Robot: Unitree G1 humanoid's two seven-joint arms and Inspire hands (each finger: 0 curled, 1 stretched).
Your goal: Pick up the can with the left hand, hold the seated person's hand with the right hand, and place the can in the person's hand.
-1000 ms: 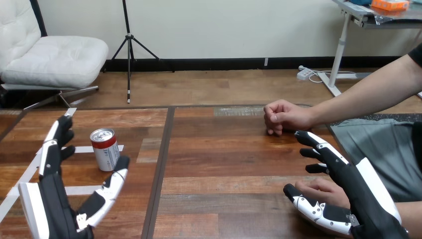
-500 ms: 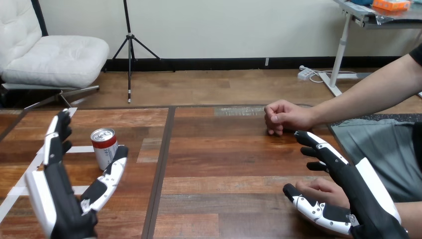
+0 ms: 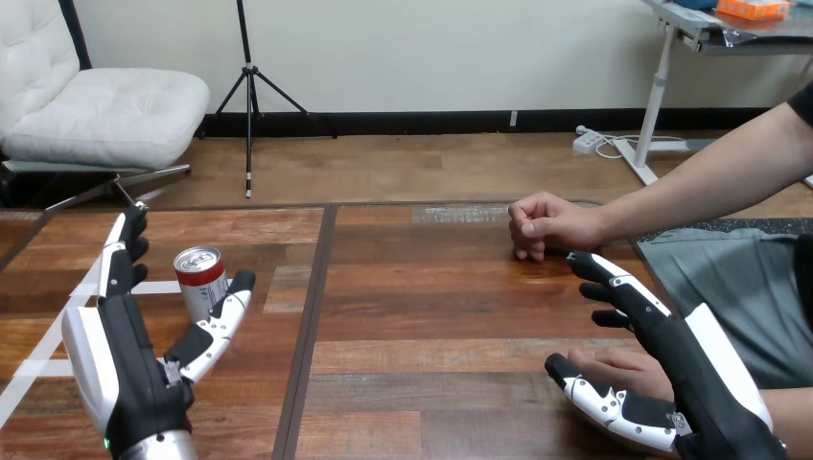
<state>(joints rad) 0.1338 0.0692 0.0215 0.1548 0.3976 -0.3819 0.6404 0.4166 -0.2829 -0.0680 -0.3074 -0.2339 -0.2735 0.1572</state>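
Observation:
A red and silver can [image 3: 200,278] stands upright on the left part of the wooden table [image 3: 431,316]. My left hand [image 3: 129,355] is open just in front of it, with straight fingers to the can's left and the thumb to its right, not touching it. My right hand [image 3: 676,383] is open at the lower right, fingers straight and spread. The person's hand [image 3: 546,225] rests as a loose fist on the table beyond my right hand's fingertips, apart from them. Another hand of the person [image 3: 623,369] lies between my right thumb and palm.
White tape lines [image 3: 58,326] mark the table around the can. A dark seam [image 3: 312,316] runs down the table between its two halves. The person's forearm [image 3: 709,182] reaches in from the right edge.
My left hand has moved forward toward the can, so its fingers and thumb now flank it. The right hand, the can and the person's hands have stayed still.

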